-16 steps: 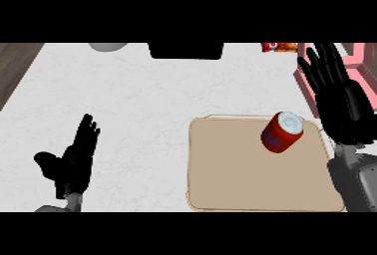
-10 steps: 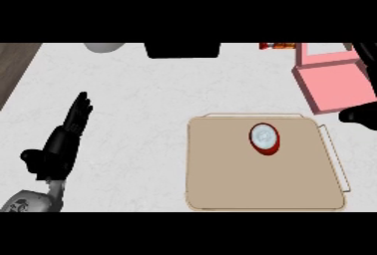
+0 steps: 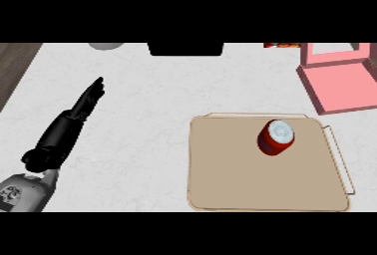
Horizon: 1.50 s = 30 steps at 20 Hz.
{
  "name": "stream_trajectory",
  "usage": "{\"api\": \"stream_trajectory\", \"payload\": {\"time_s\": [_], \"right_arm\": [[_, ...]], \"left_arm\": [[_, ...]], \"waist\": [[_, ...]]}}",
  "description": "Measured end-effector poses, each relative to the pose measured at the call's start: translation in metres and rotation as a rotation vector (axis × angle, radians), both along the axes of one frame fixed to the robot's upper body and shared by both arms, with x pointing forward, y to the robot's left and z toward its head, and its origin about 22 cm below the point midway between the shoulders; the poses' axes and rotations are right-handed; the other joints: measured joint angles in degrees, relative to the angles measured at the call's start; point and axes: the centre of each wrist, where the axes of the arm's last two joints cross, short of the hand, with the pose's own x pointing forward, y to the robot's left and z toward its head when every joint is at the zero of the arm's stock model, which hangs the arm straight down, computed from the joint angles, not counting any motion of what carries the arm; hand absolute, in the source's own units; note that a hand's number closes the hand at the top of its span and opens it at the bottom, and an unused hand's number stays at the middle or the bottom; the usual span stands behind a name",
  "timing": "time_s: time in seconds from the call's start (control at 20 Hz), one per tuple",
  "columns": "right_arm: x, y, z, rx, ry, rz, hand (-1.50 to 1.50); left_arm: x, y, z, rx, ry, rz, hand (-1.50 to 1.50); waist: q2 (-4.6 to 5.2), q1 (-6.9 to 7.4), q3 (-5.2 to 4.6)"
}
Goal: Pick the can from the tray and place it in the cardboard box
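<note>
A red can with a silver top stands upright on the beige tray, in the tray's far right part. A pink box with its flap open lies at the counter's far right, beyond the tray. My left hand hovers over the left of the counter with its fingers straight, pointing away from me and holding nothing. It is well to the left of the tray. My right hand does not show.
A grey round object and a black item sit at the counter's far edge. A red-orange package peeks in beside the pink box. The counter's dark left edge runs past my left hand.
My right hand, which stood beside the can at the right, has left the view. The pink box is no longer covered by it. My left hand has turned edge-on and stretched farther forward.
</note>
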Motion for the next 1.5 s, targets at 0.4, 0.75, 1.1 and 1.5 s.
{"api": "stream_trajectory", "payload": {"time_s": [0.4, 0.75, 1.1, 1.5], "right_arm": [[0.009, 0.003, 0.016, -0.370, -0.021, 0.135, -1.50], [0.007, 0.047, 0.035, -0.695, 0.050, 0.250, -1.50], [-0.006, 0.097, 0.037, -0.912, 0.098, 0.251, -1.50], [-0.019, 0.131, 0.026, -1.008, 0.195, 0.230, -1.50]], "left_arm": [[0.012, -0.003, 0.002, 0.011, -0.005, -0.039, 0.00], [0.013, -0.002, 0.003, 0.013, 0.004, -0.042, 0.00], [0.013, 0.002, 0.008, 0.017, 0.004, -0.032, 0.00], [0.008, 0.004, 0.000, 0.020, 0.000, -0.030, 0.00]], "waist": [[-0.09, 0.72, -0.14], [-0.43, 0.49, -0.22], [-0.63, -0.01, -0.23], [-0.62, -0.15, -0.20]]}}
